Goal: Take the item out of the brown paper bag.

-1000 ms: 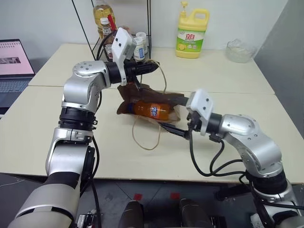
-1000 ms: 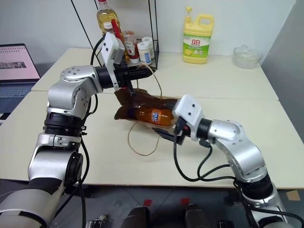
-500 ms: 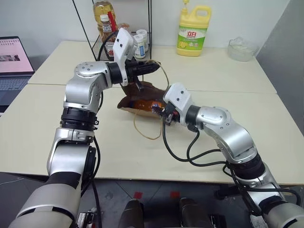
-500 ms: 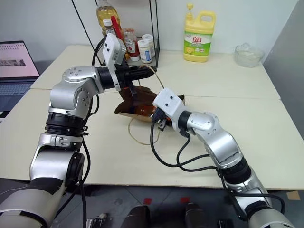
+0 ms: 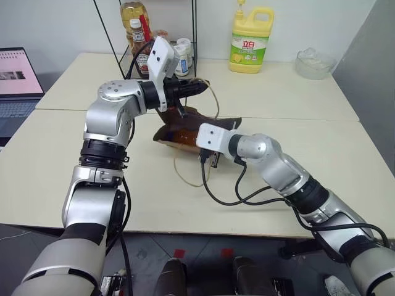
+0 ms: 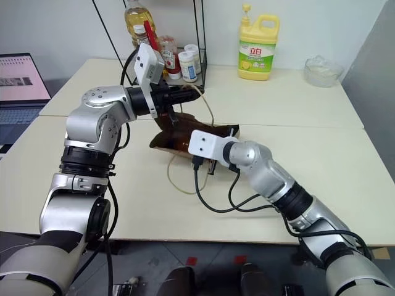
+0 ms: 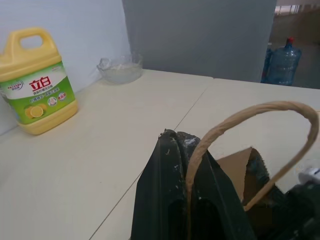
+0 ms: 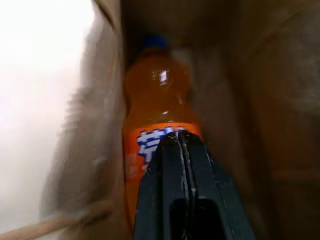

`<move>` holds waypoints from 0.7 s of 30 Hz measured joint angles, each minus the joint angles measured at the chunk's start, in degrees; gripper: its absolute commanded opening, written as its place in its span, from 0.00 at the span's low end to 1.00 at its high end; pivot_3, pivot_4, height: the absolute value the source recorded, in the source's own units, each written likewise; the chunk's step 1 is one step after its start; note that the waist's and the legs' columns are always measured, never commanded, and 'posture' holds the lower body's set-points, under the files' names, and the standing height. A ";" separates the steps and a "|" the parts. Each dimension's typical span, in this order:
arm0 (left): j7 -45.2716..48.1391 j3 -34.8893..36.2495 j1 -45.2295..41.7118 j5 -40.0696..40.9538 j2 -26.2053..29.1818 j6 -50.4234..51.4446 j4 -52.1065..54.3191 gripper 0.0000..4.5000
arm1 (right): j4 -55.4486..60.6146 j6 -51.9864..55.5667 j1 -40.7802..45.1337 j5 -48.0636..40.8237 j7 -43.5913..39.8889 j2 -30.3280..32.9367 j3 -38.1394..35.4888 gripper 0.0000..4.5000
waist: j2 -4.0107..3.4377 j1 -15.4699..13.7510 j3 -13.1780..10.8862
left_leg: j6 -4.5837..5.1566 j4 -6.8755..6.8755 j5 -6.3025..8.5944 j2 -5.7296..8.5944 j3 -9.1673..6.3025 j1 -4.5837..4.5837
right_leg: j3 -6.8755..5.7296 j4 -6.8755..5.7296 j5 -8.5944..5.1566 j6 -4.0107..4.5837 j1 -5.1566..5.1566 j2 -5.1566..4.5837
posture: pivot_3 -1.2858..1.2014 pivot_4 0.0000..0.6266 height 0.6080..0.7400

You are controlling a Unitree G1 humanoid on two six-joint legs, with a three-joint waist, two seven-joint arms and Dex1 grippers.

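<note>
The brown paper bag (image 5: pixel 183 125) lies on its side on the table, its mouth toward my right arm. My left gripper (image 7: pixel 179 141) is held level above the bag and is shut on the bag's upper tan cord handle (image 7: pixel 252 111). The other handle loop (image 5: pixel 186 177) trails on the table. The item, an orange soda bottle (image 8: pixel 157 95) with a blue cap (image 8: pixel 153 41), lies inside the bag. My right gripper (image 8: pixel 181 137) points into the bag's mouth, shut, its closed fingers over the bottle's label with nothing between them.
A yellow detergent jug (image 5: pixel 250 38) and a clear bowl (image 5: pixel 311 63) stand at the back of the table. A wire rack with bottles (image 5: pixel 154 38) is behind my left arm. A laptop (image 5: pixel 18 80) sits at the far left.
My right gripper has shut and swung down and left into the bag's mouth. Its wrist now covers the bottle in the head views. The left arm has not moved.
</note>
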State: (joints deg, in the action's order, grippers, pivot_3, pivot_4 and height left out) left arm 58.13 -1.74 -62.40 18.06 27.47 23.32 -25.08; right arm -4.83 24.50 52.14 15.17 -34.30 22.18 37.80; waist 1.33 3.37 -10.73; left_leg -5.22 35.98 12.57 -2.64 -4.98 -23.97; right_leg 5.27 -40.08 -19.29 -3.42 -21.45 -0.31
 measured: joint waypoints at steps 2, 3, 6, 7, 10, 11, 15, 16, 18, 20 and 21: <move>0.00 0.00 0.00 0.00 0.02 0.00 0.00 0.00 | -1.15 -1.59 0.91 1.87 -0.89 0.03 0.16 0.00 | 0.00 -0.03 0.00 | -0.02 0.01 -0.01 0.00 -0.02 0.00 | -0.02 0.00 0.00 0.00 0.02 0.00 | 0.52 0.24 1.00; 0.00 0.00 0.00 0.00 0.04 0.00 0.00 0.00 | -1.57 -2.01 1.12 2.35 -1.37 -0.02 0.14 0.00 | 0.00 -0.05 0.00 | -0.03 0.01 -0.02 0.00 -0.01 0.00 | -0.02 0.00 0.00 0.00 0.02 0.00 | 0.52 0.24 1.00; -0.04 0.01 0.01 0.00 0.05 0.01 0.05 0.00 | -2.10 -2.92 1.14 4.05 -2.40 -0.27 0.03 0.08 | 0.00 -0.04 0.00 | -0.17 0.01 -0.09 0.00 -0.01 0.00 | -0.02 -0.01 0.00 0.00 0.02 -0.01 | 0.52 0.24 1.00; -0.07 0.02 0.07 0.00 0.06 0.01 0.22 0.00 | -2.27 -2.86 1.13 4.20 -2.97 -0.48 -0.20 0.12 | 0.00 -0.04 0.00 | -0.17 0.01 -0.10 0.00 -0.01 0.01 | -0.02 -0.01 0.00 0.00 0.02 0.00 | 0.52 0.24 1.00; -0.12 0.04 0.67 0.01 0.05 0.04 0.84 0.00 | -2.43 -2.51 1.13 4.89 -4.40 -1.26 -0.55 0.36 | 0.00 -0.02 0.00 | -0.18 0.01 -0.10 0.00 -0.01 0.01 | -0.02 -0.02 0.00 0.00 0.02 0.00 | 0.52 0.24 1.00; -0.14 0.04 0.97 0.01 0.05 0.08 0.91 0.00 | -2.48 -2.17 1.13 5.46 -4.84 -1.54 -0.55 0.44 | 0.00 -0.01 0.00 | -0.18 0.01 -0.10 0.00 -0.01 0.01 | -0.02 -0.02 0.00 0.00 0.02 0.00 | 0.52 0.24 1.00; -0.20 0.04 1.12 0.01 0.03 0.11 1.36 0.00 | -2.67 -0.97 1.12 6.32 -6.49 -2.73 -0.55 0.75 | 0.00 -0.07 0.00 | -0.18 0.01 -0.10 0.00 -0.02 0.00 | -0.02 -0.02 0.00 0.00 0.02 -0.01 | 0.52 0.24 1.00; -0.22 0.04 1.12 0.01 0.02 0.11 1.62 0.00 | -2.82 -0.65 1.04 6.50 -6.93 -2.80 -0.55 0.83 | 0.00 -0.11 0.00 | -0.19 0.01 -0.10 0.01 -0.02 0.00 | -0.03 -0.02 0.00 0.00 0.02 -0.01 | 0.52 0.24 1.00; -0.30 0.07 1.12 0.01 -0.01 0.11 1.80 0.00 | -3.31 -0.09 0.72 6.91 -7.44 -2.78 -0.55 0.99 | 0.00 -0.14 0.00 | -0.19 0.02 -0.10 0.01 -0.02 0.00 | -0.03 -0.02 0.00 0.00 0.03 -0.02 | 0.52 0.24 1.00; -0.54 0.07 1.14 0.02 -0.24 0.11 1.90 0.00 | -3.94 -0.05 0.64 7.85 -8.07 -2.68 -0.53 0.99 | 0.00 -0.13 0.00 | -0.18 0.02 -0.10 0.01 -0.02 0.00 | -0.03 -0.02 0.00 0.00 0.02 -0.02 | 0.52 0.24 1.00; -0.65 0.07 1.18 0.03 -0.28 0.11 2.01 0.00 | -4.12 -0.15 0.64 8.40 -8.30 -2.57 -0.50 0.99 | 0.00 -0.12 0.00 | -0.18 0.02 -0.10 0.01 -0.02 0.01 | -0.03 -0.02 0.00 0.00 0.02 -0.02 | 0.52 0.24 1.00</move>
State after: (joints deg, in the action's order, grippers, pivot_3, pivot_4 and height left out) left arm 57.48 -1.67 -61.22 18.08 27.19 23.43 -23.08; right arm -8.95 24.35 52.78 23.56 -42.60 19.61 37.29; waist 1.33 3.24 -10.72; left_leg -5.41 36.00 12.47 -2.63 -5.00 -23.97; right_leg 5.24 -40.10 -19.29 -3.42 -21.43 -0.33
